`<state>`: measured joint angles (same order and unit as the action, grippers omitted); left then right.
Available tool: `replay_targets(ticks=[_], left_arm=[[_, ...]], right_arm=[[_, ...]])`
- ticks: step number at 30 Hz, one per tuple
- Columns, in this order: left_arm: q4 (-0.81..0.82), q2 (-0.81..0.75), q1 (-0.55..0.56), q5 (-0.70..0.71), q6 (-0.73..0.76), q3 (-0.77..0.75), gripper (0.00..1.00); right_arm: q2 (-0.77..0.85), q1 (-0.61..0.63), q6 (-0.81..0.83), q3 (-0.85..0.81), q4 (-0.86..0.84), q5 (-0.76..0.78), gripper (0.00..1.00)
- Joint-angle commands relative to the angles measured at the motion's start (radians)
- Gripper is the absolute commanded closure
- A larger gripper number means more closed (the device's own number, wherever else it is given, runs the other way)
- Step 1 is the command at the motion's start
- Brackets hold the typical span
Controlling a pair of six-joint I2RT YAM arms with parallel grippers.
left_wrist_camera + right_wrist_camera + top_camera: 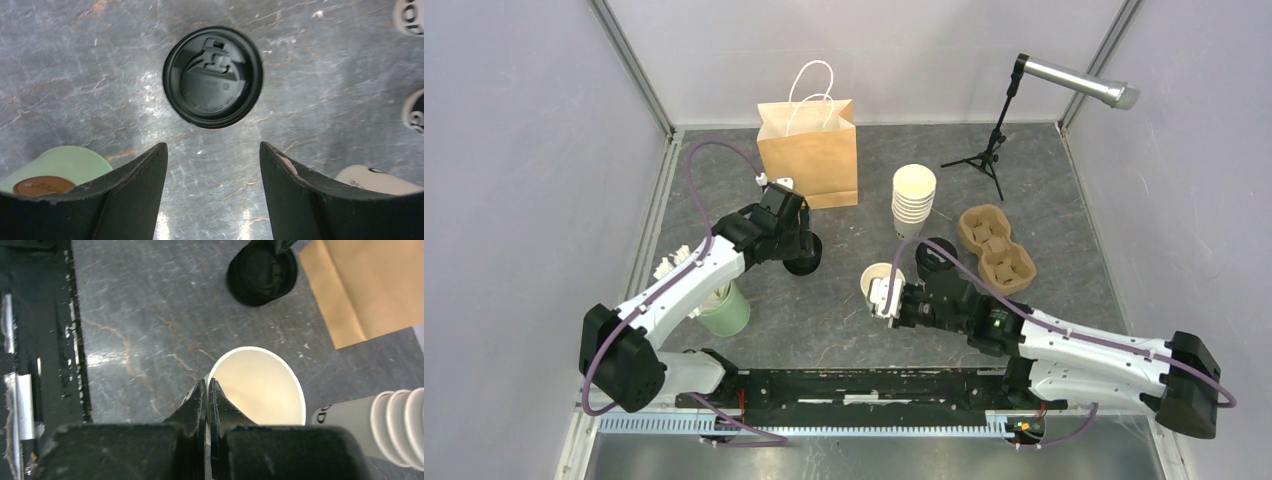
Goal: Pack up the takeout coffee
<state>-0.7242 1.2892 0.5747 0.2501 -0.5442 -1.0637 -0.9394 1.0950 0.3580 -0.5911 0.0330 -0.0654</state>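
Though the overhead view half hides the black lid [212,77] beneath the left gripper [212,150], its wrist view shows the lid whole, jaws spread wide above, holding nothing; a green cup [60,162] is cut off there. Above the worktop [140,315], the right gripper [207,386] jaws pinch the rim of the lidless cream cup [260,385]; cup stack [914,200] and carrier [996,245] stand beyond.

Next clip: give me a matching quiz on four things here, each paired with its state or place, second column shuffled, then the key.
1 left gripper
2 right gripper
3 paper bag
4 cup carrier

A shut on the rim of the lidless cup
B upright at the back
C open above the black lid
D empty, right of the cup stack

Pairs: 1-C, 2-A, 3-B, 4-D
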Motion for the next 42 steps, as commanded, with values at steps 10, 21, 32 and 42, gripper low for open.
replay_targets(ticks=[10,21,32,42], left_arm=[[0.066,-0.119,-0.042,0.05,-0.03,0.205,0.27],[0.17,-0.065,-0.088,0.04,-0.025,0.202,0.32],[0.292,0.069,-0.106,0.123,-0.004,0.124,0.48],[0.307,0.123,-0.108,0.171,0.027,0.126,0.59]], right_arm=[[-0.061,0.313,-0.025,0.094,-0.154,0.275,0.89],[-0.085,0.368,-0.066,0.034,-0.101,0.278,0.67],[0.069,0.369,-0.127,0.012,-0.062,0.216,0.33],[0.18,0.368,-0.148,0.041,-0.054,0.322,0.13]])
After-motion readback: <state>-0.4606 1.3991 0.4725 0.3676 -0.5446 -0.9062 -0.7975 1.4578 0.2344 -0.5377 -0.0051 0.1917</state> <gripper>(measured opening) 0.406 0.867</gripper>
